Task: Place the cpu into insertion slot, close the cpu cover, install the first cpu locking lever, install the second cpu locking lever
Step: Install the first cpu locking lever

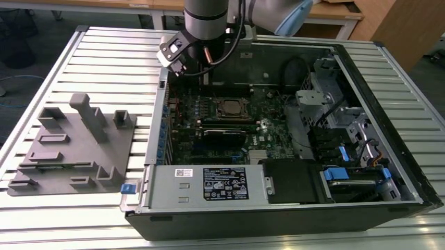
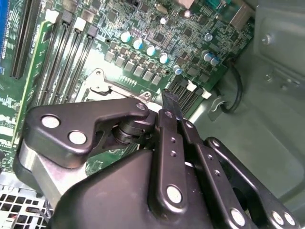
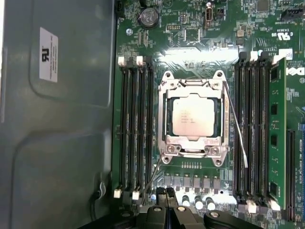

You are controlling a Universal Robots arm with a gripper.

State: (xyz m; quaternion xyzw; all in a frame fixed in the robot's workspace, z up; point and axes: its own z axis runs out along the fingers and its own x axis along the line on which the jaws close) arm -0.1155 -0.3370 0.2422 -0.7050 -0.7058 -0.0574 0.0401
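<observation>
A ribbed silver metal tabletop (image 1: 111, 57) made of long parallel slats carries everything. An open black computer case (image 1: 278, 221) lies on its side across the middle and the exterior view's right. Just beside it, on the exterior view's left, sits a flat grey plastic holder (image 1: 70, 151) with upright posts and shallow pockets.

Silver-grey arm (image 1: 206, 15), pale-blue joint cap (image 1: 295, 19), black cable (image 1: 241, 36) — black bolted claw (image 2: 170, 102).

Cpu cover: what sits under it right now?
The cpu shows through the cut-out of the cpu cover in the first wrist view; the insertion slot beneath is covered.
</observation>
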